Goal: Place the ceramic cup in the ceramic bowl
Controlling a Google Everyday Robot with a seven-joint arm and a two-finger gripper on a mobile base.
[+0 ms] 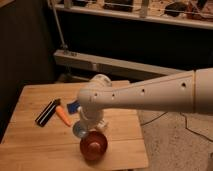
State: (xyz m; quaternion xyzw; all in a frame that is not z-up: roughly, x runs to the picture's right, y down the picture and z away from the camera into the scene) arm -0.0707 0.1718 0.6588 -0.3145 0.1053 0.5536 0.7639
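White arm (150, 95) enters from the right and spans the right half of the view, its wrist bent down over the middle of the wooden surface (35, 145). Ceramic bowl (93, 146), glossy reddish-brown, sits upright near the surface's front edge, directly below the wrist. Black flat bar (47, 112) lies at a slant on the left part of the surface, with an orange tapered item (63, 116) just beside it on its right. Claw (83, 127) points down from the wrist, largely hidden by it, narrow and clamped on the ceramic cup (80, 131). The cup, light blue, is at the bowl's upper-left rim, outside the bowl. Dark-blue flat piece (73, 106) shows behind the wrist.
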